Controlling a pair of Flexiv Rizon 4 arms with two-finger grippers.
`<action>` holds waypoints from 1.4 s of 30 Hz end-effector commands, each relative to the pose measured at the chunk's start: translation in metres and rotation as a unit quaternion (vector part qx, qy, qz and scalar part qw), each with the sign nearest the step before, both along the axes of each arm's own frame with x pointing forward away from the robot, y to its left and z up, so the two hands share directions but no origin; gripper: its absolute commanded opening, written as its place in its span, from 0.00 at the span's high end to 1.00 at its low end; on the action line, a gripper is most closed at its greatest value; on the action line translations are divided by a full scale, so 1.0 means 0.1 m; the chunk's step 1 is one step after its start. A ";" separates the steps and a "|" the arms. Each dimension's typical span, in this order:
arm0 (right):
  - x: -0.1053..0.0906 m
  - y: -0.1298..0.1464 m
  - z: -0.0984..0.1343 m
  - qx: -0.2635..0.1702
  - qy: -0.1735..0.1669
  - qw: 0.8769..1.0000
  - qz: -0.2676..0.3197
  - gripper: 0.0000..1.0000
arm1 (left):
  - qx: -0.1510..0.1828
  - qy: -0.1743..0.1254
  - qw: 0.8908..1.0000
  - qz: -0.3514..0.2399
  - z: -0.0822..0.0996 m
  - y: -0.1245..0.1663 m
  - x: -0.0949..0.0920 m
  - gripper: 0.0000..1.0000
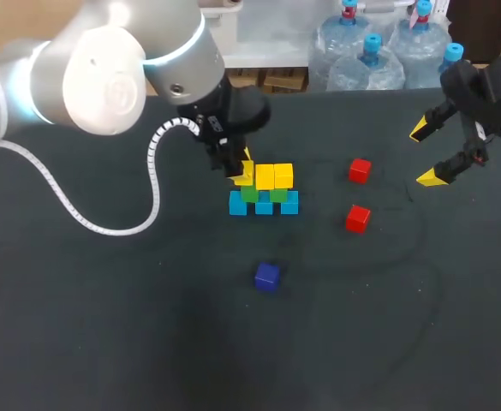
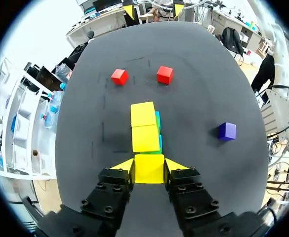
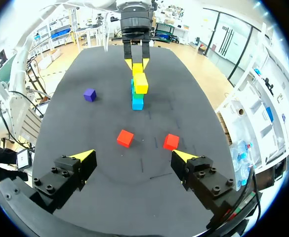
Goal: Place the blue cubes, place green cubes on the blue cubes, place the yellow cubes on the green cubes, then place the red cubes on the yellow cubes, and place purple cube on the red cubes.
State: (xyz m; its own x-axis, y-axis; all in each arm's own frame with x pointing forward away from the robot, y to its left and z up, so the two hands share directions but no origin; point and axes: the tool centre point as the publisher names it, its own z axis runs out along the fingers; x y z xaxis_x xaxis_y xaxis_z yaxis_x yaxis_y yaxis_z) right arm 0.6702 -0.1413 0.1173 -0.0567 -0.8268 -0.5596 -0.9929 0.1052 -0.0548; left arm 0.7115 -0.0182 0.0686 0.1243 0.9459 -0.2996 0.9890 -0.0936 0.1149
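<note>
status: build partly complete, roughly three of five layers in place, as judged from the present layout. base layer: three blue cubes (image 1: pixel 264 205) stand in a row near the middle of the table (image 1: pixel 104 342), with small gaps between them. second layer: two green cubes (image 1: pixel 277 194) show on top of the blue row; whether a third sits behind the left arm cannot be told. third layer: two yellow cubes (image 1: pixel 274 176) rest on the green layer. a third yellow cube (image 2: pixel 149 168) is at the 9 o'clock end of that row in the head view, clamped in the left gripper (image 1: pixel 241 171), with one yellow tip pressed against each of two opposite faces. judgement: this cube appears level and in line with its neighbours, so the yellow layer should be complete once it is let go. its contact with the layer below is hidden and cannot be confirmed. outstanding, fourth layer: two red cubes (image 1: pixel 360 170) lie on the table at 3 o'clock of the stack, well apart from it, one at 12 o'clock of the other with a gap between them; neither is placed. outstanding, fifth layer: the purple cube (image 1: pixel 267 276) lies alone on the table at 6 o'clock of the stack, apart from everything else. the right gripper (image 1: pixel 427 154) hangs near the table's 3 o'clock edge, beyond the red cubes, with its fingers spread wide and nothing between them.
</note>
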 end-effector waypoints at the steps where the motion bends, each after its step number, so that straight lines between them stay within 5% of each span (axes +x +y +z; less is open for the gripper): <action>1: 0.01 0.00 0.00 0.001 0.000 1.000 0.001 0.00 | 0.002 0.003 1.000 -0.003 0.00 -0.01 0.03 1.00; 42: 0.01 0.00 0.00 0.001 0.000 1.000 0.001 0.00 | 0.005 0.011 1.000 -0.007 -0.08 -0.03 0.06 1.00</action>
